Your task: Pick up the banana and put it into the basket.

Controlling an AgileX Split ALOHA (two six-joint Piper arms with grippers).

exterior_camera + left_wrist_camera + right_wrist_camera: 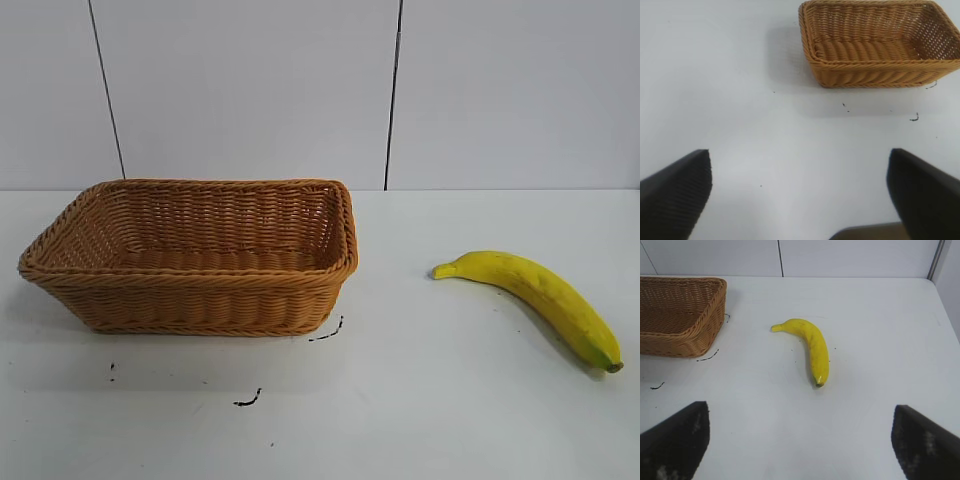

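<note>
We see the banana [535, 297] lying alone on the white tabletop [420, 400] at right of the exterior frame, well apart from the empty basket [195, 300] at left. Our right end effector [800, 440] stands wide, facing the banana to approach it; the left end effector [800, 195], also wide, faces the basket.

No text, label, brand, number or sign can be read anywhere. The small black marks on the white surface [420, 420] near the basket [200, 300] are only squiggles and form no letters.
</note>
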